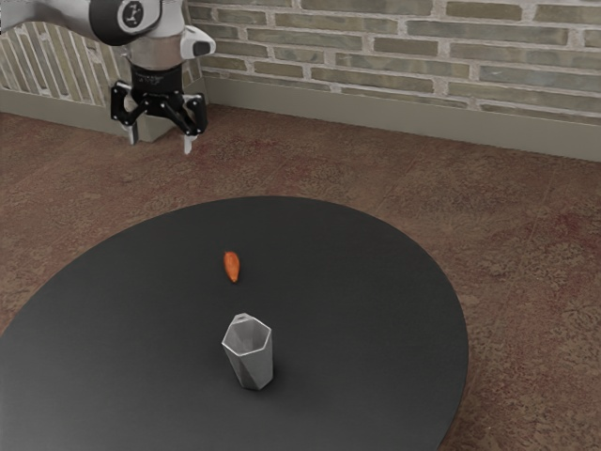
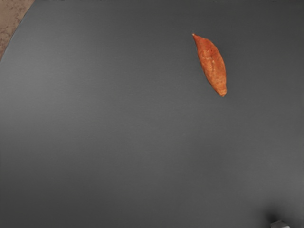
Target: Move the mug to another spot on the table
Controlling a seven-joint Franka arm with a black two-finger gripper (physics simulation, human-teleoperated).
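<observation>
A grey faceted mug (image 1: 248,351) stands upright on the round black table (image 1: 376,310), toward its front. My gripper (image 1: 160,137) hangs open high above the table's far left part, well up and to the exterior view's left of the mug, with nothing between its fingers. In the wrist view a small grey corner of the mug (image 2: 279,223) peeks in at the picture's edge, far from the point under my hand.
An orange sweet potato (image 1: 232,267) (image 2: 211,63) lies on the table between my gripper and the mug. A brick wall (image 1: 394,47) runs along the back. Brown floor (image 1: 526,244) surrounds the table.
</observation>
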